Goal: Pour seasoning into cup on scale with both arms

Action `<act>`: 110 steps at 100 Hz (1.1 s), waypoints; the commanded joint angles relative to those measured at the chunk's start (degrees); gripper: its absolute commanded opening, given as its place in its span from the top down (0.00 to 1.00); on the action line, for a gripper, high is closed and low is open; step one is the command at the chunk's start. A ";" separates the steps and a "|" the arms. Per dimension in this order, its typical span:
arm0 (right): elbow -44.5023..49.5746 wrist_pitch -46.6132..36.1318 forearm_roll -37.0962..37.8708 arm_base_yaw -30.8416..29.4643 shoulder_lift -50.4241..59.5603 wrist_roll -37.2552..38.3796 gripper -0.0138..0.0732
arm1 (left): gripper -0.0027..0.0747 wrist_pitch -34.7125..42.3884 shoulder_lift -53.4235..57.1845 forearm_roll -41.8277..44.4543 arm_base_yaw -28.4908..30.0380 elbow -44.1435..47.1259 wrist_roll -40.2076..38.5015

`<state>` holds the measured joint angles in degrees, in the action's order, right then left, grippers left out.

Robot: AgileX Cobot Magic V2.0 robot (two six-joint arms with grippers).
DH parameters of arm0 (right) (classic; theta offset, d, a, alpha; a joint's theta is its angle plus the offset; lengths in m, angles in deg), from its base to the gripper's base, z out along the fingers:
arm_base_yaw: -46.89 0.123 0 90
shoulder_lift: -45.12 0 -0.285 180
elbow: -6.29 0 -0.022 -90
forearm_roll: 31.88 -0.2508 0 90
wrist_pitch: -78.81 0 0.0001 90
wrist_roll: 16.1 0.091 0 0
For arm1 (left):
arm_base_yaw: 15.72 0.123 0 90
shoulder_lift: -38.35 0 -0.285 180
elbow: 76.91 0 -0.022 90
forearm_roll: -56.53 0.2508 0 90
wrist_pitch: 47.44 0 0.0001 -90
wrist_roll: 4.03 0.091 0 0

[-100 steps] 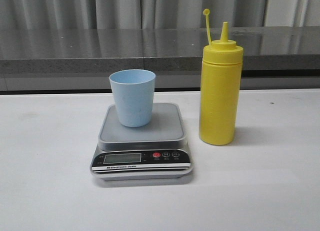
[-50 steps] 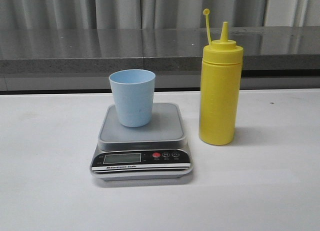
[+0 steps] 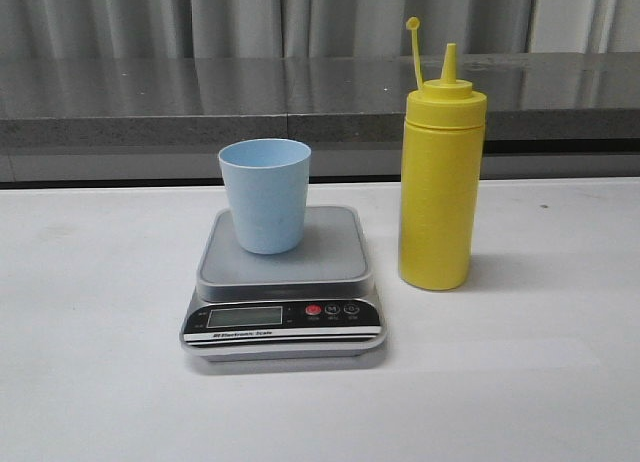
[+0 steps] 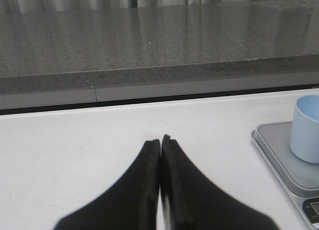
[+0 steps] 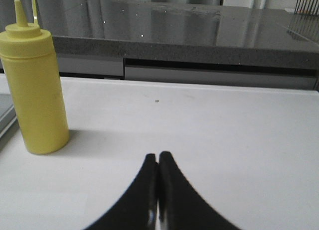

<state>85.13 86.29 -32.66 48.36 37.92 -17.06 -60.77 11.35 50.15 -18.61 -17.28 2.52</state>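
Observation:
The pale blue cup (image 3: pixel 265 195) stands upright on the grey platform of the scale (image 3: pixel 320 257), toward its back left. The yellow seasoning bottle (image 3: pixel 440 172) stands upright on the table just right of the scale, its cap strap sticking up. Neither arm shows in the front view. In the left wrist view my left gripper (image 4: pixel 160 139) is shut and empty over bare table, well apart from the cup (image 4: pixel 306 128) and the scale (image 4: pixel 279 150). In the right wrist view my right gripper (image 5: pixel 157 155) is shut and empty, apart from the bottle (image 5: pixel 35 85).
A white table (image 3: pixel 520 382) carries everything. A grey stone ledge (image 3: pixel 200 97) runs along the back edge, with curtains behind it. A small dark speck (image 5: pixel 156 101) lies on the table beyond my right gripper.

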 commanded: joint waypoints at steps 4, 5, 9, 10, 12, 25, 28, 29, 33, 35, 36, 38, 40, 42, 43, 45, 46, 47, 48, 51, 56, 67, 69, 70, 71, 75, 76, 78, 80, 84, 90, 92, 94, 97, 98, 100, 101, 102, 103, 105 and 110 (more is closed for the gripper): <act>-1.28 -12.46 -0.34 -0.34 1.19 -0.24 0.92 | 0.99 4.89 -0.40 -0.16 0.09 -1.51 0.07; -1.35 -13.51 -0.34 -0.34 1.13 -0.24 0.92 | 0.99 4.89 -0.40 -0.16 0.09 -1.51 0.07; -1.75 -15.68 -0.49 -0.34 1.12 -0.24 0.92 | 0.99 4.89 -0.40 -0.16 0.09 -1.51 0.07; -1.87 -16.12 -0.49 -0.34 1.05 -0.24 0.92 | 0.99 4.89 -0.40 -0.16 0.09 -1.51 0.07; -2.36 -16.43 -0.49 -0.34 0.93 -0.24 0.92 | 0.99 4.89 -0.40 -0.16 0.09 -1.51 0.07; -7.78 -12.63 -0.49 -0.34 -1.65 -0.24 0.92 | 0.99 4.89 -0.40 -0.16 0.09 -1.51 0.07; -9.86 -11.07 -0.49 -0.34 -2.81 -0.24 0.92 | 0.99 4.89 -0.40 -0.16 0.09 -1.51 0.07; -10.29 -10.24 -0.56 -0.34 -3.45 -0.24 0.92 | 0.99 4.89 -0.40 -0.16 0.09 -1.51 0.07; -13.00 -7.85 -0.62 -0.34 -5.25 -0.24 0.92 | 0.99 4.89 -0.40 -0.16 0.09 -1.51 0.07; -14.39 -7.04 -0.62 -0.34 -6.48 -0.24 0.92 | 0.99 4.89 -0.40 -0.16 0.09 -1.51 0.07; -14.85 -6.24 -0.62 -0.34 -7.32 -0.24 0.92 | 0.99 4.89 -0.40 -0.16 0.09 -1.51 0.07; -16.25 -5.08 -0.62 -0.34 -8.60 -0.24 0.92 | 0.99 4.89 -0.40 -0.16 0.09 -1.51 0.07; -17.65 -4.00 -0.62 -0.34 -9.97 -0.24 0.92 | 0.99 4.89 -0.40 -0.16 0.09 -1.51 0.07; -18.98 -3.38 -0.62 -0.34 -10.91 -0.24 0.92 | 0.99 4.89 -0.40 -0.16 0.09 -1.51 0.07; -19.42 -2.79 -0.62 -0.34 -11.87 -0.24 0.92 | 0.99 4.89 -0.40 -0.16 0.09 -1.51 0.07; -20.70 -2.08 -0.62 -0.34 -13.30 -0.24 0.92 | 0.99 4.89 -0.40 -0.16 0.09 -1.51 0.07; -21.11 -1.90 -0.62 -0.34 -13.79 -0.24 0.92 | 0.99 4.89 -0.40 -0.16 0.09 -1.51 0.07; -21.94 -1.58 -0.62 -0.34 -14.28 -0.24 0.92 | 0.99 4.89 -0.40 -0.16 0.09 -1.51 0.07; -22.34 -1.43 -0.62 -0.34 -15.29 -0.24 0.92 | 0.99 4.89 -0.40 -0.16 0.09 -1.51 0.07; -24.18 -1.10 -0.62 -0.34 -17.32 -0.24 0.92 | 0.99 4.89 -0.40 -0.16 0.09 -1.51 0.07; -26.28 -1.28 -0.62 -0.34 -20.82 -0.24 0.92 | 0.99 4.89 -0.40 -0.16 0.09 -1.51 0.07; -29.13 -3.86 -2.65 -0.17 -28.43 -0.24 0.92 | 0.99 4.89 -0.40 -0.16 0.09 -1.51 0.07; -29.41 -4.68 -3.41 -0.18 -29.81 -0.24 0.92 | 0.99 4.89 -0.40 -0.16 0.09 -1.51 0.07; -29.54 -5.01 -3.68 -0.18 -30.27 -0.24 0.92 | 0.99 4.89 -0.40 -0.16 0.09 -1.51 0.07; -29.59 -5.75 -4.23 -0.12 -31.19 -0.24 0.92 | 0.99 4.89 -0.40 -0.16 0.09 -1.51 0.07; -29.65 -8.24 -5.49 -0.12 -33.42 -0.24 0.92 | 0.99 4.89 -0.40 -0.16 0.09 -1.51 0.07; -29.65 -8.63 -5.89 -0.12 -34.28 -0.24 0.92 | 0.99 4.89 -0.40 -0.16 0.09 -1.51 0.07; -29.65 -9.59 -6.16 -0.12 -35.58 -0.24 0.92 | 0.99 4.89 -0.40 -0.16 0.09 -1.51 0.07; -29.65 -10.42 -6.16 -0.12 -36.88 -0.24 0.92 | 0.99 4.89 -0.40 -0.16 0.09 -1.51 0.07; -29.65 -11.33 -6.16 0.28 -38.94 -0.24 0.92 | 0.99 4.89 -0.40 -0.16 0.09 -1.51 0.07; -29.65 -11.71 -6.16 1.36 -42.36 -0.24 0.92 | 0.99 4.89 -0.40 -0.16 0.09 -1.51 0.07; -29.65 -11.71 -6.16 1.94 -43.38 -0.24 0.92 | 0.99 4.89 -0.40 -0.16 0.09 -1.51 0.07; -29.65 -11.71 -6.16 2.59 -44.33 -0.24 0.92 | 0.99 4.89 -0.40 -0.16 0.09 -1.51 0.07; -29.65 -11.71 -6.16 3.57 -45.50 -0.24 0.92 | 0.99 4.89 -0.40 -0.16 0.09 -1.51 0.07; -29.65 -11.71 -6.16 4.12 -45.77 -0.24 0.92 | 0.99 4.89 -0.40 -0.16 0.09 -1.51 0.07; -29.65 -11.77 -6.16 4.69 -46.61 -0.24 0.92 | 0.99 4.89 -0.40 -0.16 0.09 -1.51 0.07; -29.65 -11.93 -6.16 5.29 -47.20 -0.24 0.92 | 0.99 4.89 -0.40 -0.16 0.09 -1.51 0.07; -29.65 -12.02 -6.16 5.59 -47.48 -0.24 0.92 | 0.99 4.89 -0.40 -0.16 0.09 -1.51 0.07; -29.65 -12.08 -6.16 6.21 -47.76 -0.24 0.92 | 0.99 4.89 -0.40 -0.16 0.09 -1.51 0.07; -29.65 -12.43 -6.16 7.12 -48.52 -0.24 0.92 | 0.99 4.89 -0.40 -0.16 0.09 -1.51 0.07; -29.65 -13.71 -6.16 9.21 -50.16 -0.24 0.92 | 0.99 4.89 -0.40 -0.16 0.09 -1.51 0.07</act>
<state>57.67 78.81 -38.77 54.71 -10.34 -17.06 -60.77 11.35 50.17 -18.61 -17.28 2.52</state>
